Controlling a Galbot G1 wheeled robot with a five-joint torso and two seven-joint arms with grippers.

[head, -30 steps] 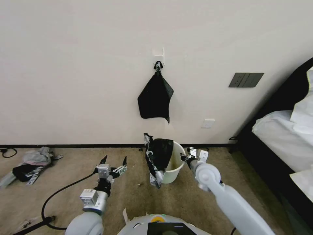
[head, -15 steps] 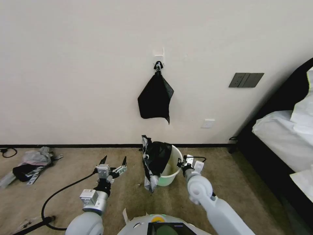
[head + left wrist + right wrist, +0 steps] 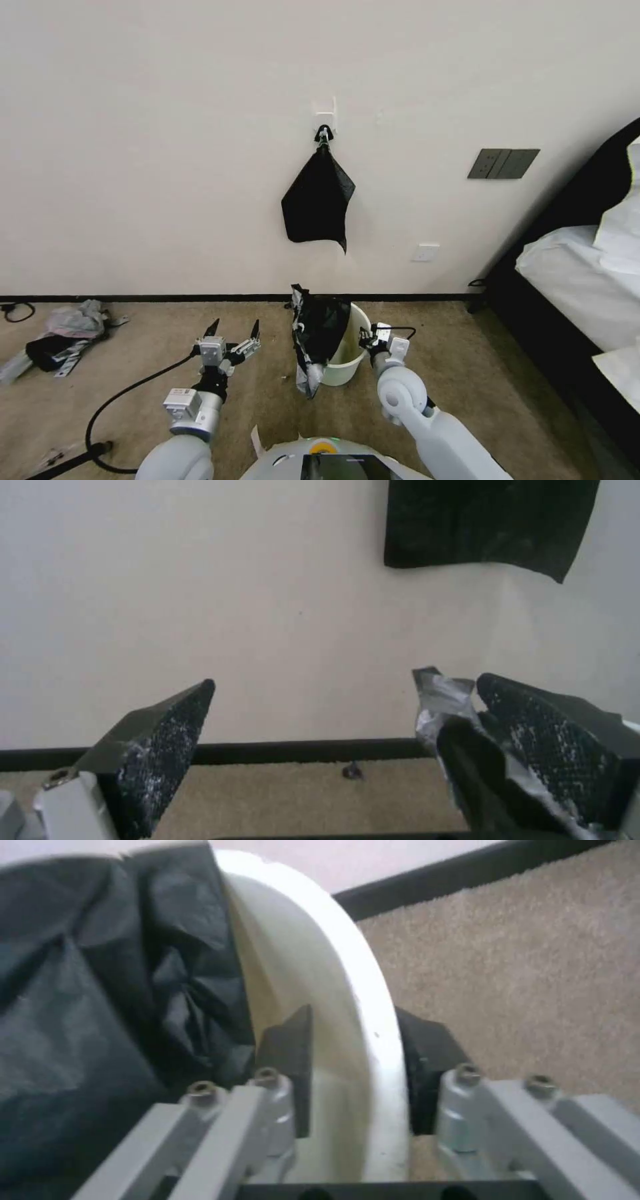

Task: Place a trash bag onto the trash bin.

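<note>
Wall (image 3: 167, 133), pale, with black skirting at carpet level; carries a hook holding a flat matte black bag bundle (image 3: 318, 200), likely the supply store, plus a dark switch plate (image 3: 503, 163) toward the right. Carpet floor (image 3: 267, 393), tan, with a heap of grey and black discards (image 3: 60, 333) far left. Bed (image 3: 587, 280), white bedding on a dark frame, at right edge. Trash bin (image 3: 353, 353), cream-white, standing on the carpet near the wall, upright; right-hand rim between the opening fingers of the right gripper (image 3: 350, 1070), one finger inside the wall and one outside, presumably to steady or reposition the bin for lining. Trash bag (image 3: 319, 330), glossy black, draped over the bin's left rim, part inside the mouth and part hanging down the outer wall; not yet spread around the full rim. Left gripper (image 3: 232, 330), fingers spread open and empty, hovering left of the bin, apart from the bag, apparently waiting.
</note>
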